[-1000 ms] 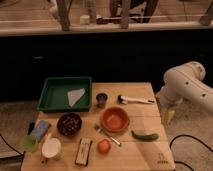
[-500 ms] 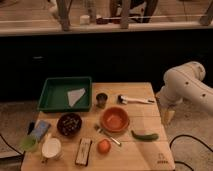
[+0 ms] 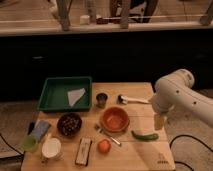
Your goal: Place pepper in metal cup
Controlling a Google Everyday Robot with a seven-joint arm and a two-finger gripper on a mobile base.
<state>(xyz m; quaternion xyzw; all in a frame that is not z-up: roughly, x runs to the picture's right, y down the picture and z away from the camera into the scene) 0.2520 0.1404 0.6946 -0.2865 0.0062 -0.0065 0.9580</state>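
A wooden counter (image 3: 140, 156) seen from above and in front, with a white robot arm reaching in from the right. Its claw (image 3: 159, 126) hangs point down over the counter's right edge, at about 3 o'clock from the counter's middle. The claw is spread wide and holds nothing.

The pepper (image 3: 145, 135), slim and dark green, lies flat on the counter just below the claw, at 4 o'clock from an orange bowl (image 3: 115, 119) near the middle, close to it but not touching. The metal cup (image 3: 101, 99) stands upright at 11 o'clock from the orange bowl, just beside the right wall of a green tray (image 3: 55, 97). A white sheet (image 3: 76, 95) lies in the tray. A white-handled tool (image 3: 132, 100) lies at 3 o'clock from the metal cup.

At 9 o'clock from the orange bowl is a dark bowl (image 3: 69, 123). Along the near edge, from left: a light green cup (image 3: 30, 144), a white mug (image 3: 51, 148), a pale flat packet (image 3: 83, 151) and a round orange fruit (image 3: 103, 146).
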